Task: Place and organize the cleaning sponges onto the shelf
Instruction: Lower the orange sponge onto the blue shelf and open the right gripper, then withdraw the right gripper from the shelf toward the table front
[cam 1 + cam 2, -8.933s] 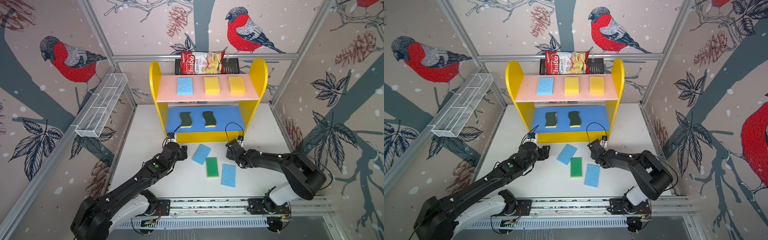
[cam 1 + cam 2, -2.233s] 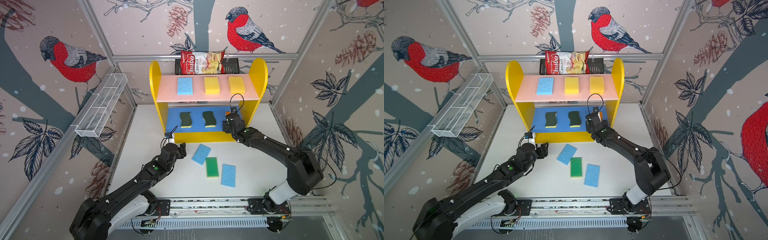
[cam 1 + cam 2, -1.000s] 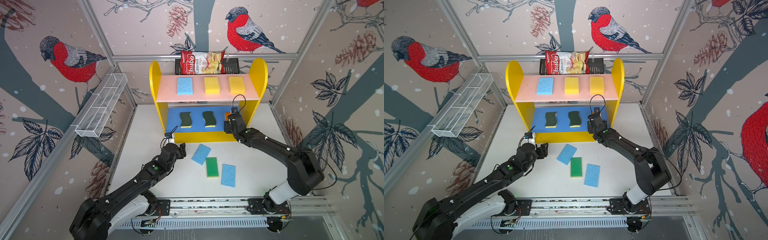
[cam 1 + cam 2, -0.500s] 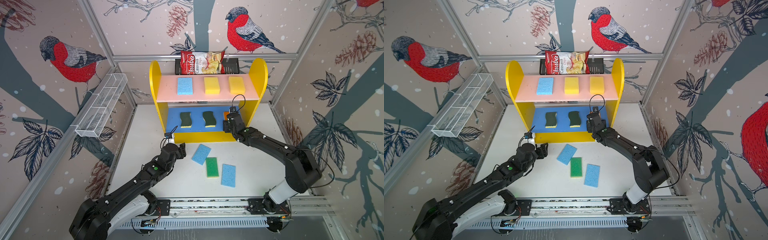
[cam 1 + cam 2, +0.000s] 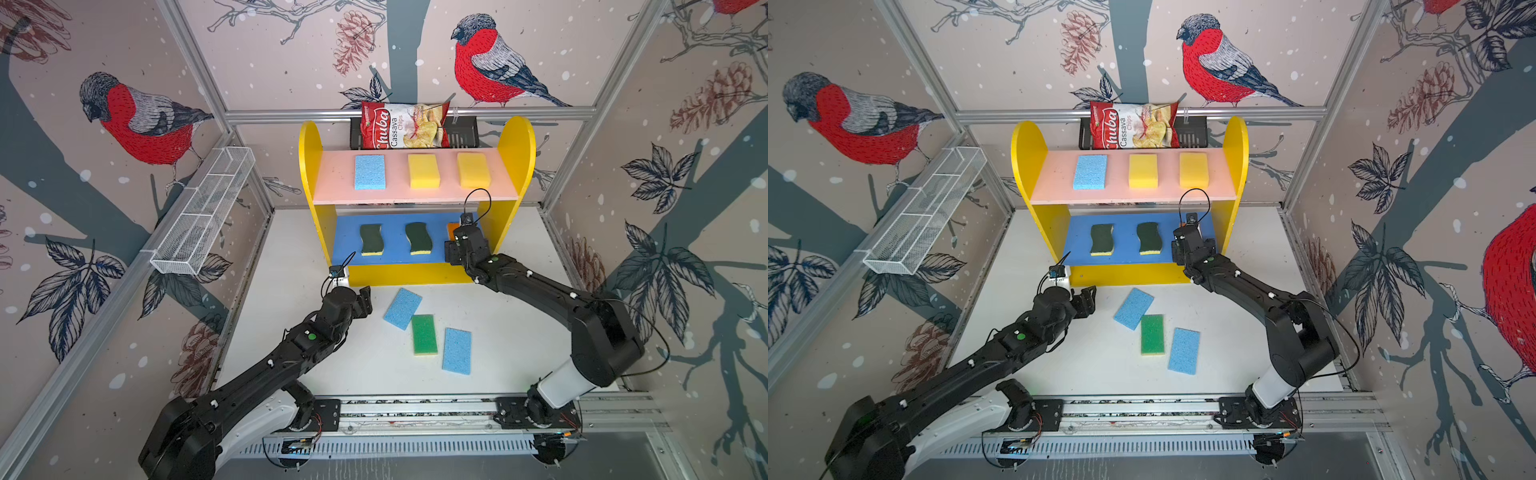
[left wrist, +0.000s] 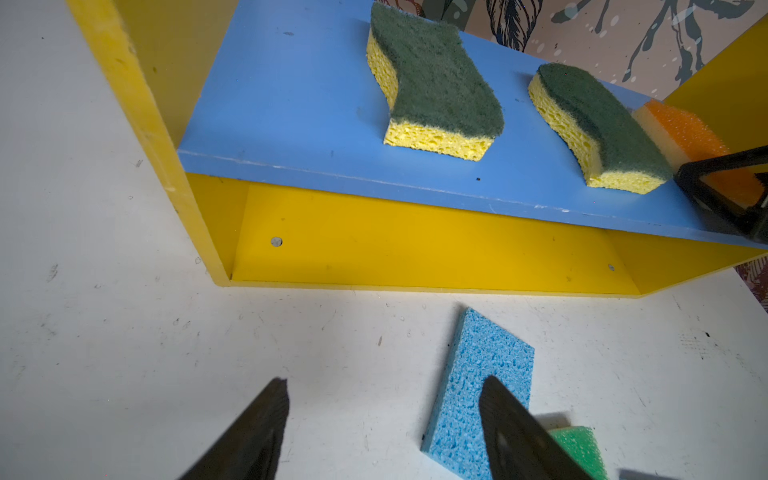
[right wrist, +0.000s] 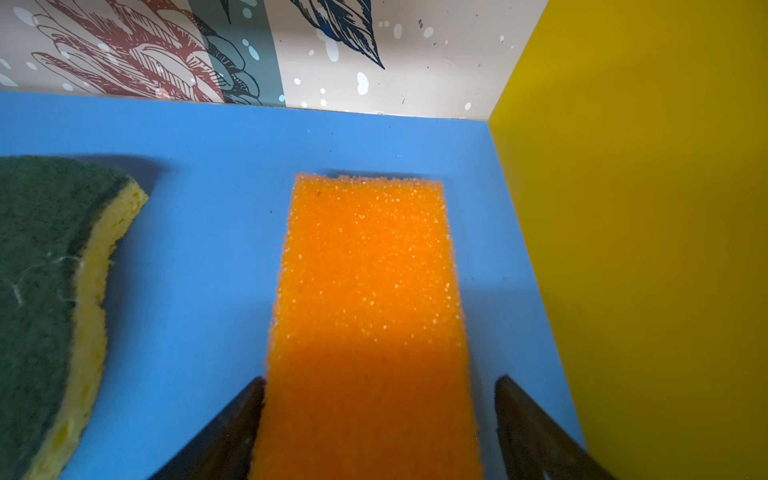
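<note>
The orange sponge [image 7: 365, 291], coarse-pored and rectangular, lies flat on the blue lower board [image 7: 199, 216] of the shelf [image 5: 515, 158]. It runs straight ahead from between the jaws of the right end effector [image 7: 380, 381]. In both top views the wrist hides most of it. The right arm stretches forward to the board with its jaws spread: one finger is at the sponge's edge and the other is clear, so nothing is gripped. The left end effector [image 6: 384, 384] hangs wide open and empty over the desk [image 6: 124, 353], with a light blue sponge [image 6: 490, 357] just ahead.
</note>
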`<state>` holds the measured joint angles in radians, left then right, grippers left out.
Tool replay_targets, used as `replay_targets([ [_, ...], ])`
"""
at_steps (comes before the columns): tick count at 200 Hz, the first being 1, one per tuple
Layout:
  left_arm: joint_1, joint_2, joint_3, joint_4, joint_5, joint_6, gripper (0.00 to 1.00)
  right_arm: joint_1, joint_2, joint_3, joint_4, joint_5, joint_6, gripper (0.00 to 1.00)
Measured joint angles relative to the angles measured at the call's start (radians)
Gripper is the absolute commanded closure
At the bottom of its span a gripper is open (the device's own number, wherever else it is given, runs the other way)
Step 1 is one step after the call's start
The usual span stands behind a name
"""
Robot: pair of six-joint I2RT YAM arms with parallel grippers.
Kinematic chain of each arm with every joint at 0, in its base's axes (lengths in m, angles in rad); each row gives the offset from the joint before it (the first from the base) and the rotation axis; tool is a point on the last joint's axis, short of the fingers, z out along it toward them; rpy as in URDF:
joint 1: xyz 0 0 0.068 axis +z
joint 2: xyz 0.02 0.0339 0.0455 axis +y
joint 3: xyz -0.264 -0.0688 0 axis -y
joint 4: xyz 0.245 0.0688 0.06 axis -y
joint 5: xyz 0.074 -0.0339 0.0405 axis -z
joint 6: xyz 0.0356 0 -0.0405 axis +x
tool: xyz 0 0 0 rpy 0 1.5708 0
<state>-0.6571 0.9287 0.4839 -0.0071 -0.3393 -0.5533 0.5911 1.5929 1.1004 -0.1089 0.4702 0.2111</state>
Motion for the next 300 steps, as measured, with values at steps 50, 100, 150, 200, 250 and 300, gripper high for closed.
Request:
replay_targets([
  [50, 0.0, 0.001, 0.0, 0.0, 0.001, -0.008, 0.27, 0.024, -0.043, 0.013, -0.019, -0.009, -0.003, 0.1],
  [100, 0.0, -0.008, 0.001, -0.002, 0.003, -0.008, 0.27, 0.058, -0.076, 0.013, -0.035, -0.008, -0.003, 0.1],
  [150, 0.0, -0.045, -0.018, -0.051, 0.003, -0.006, 0.27, 0.085, -0.13, -0.017, -0.045, -0.013, -0.002, 0.09],
  [200, 0.0, -0.124, -0.036, -0.117, 0.005, -0.018, 0.27, 0.098, -0.234, -0.105, -0.05, -0.051, 0.029, 0.09],
  [250, 0.0, -0.15, -0.039, -0.18, 0.032, -0.041, 0.27, 0.1, -0.371, -0.247, -0.052, -0.096, 0.082, 0.08],
  [300, -0.001, -0.154, -0.075, -0.19, 0.082, -0.053, 0.27, 0.1, -0.487, -0.377, -0.048, -0.163, 0.143, 0.08],
])
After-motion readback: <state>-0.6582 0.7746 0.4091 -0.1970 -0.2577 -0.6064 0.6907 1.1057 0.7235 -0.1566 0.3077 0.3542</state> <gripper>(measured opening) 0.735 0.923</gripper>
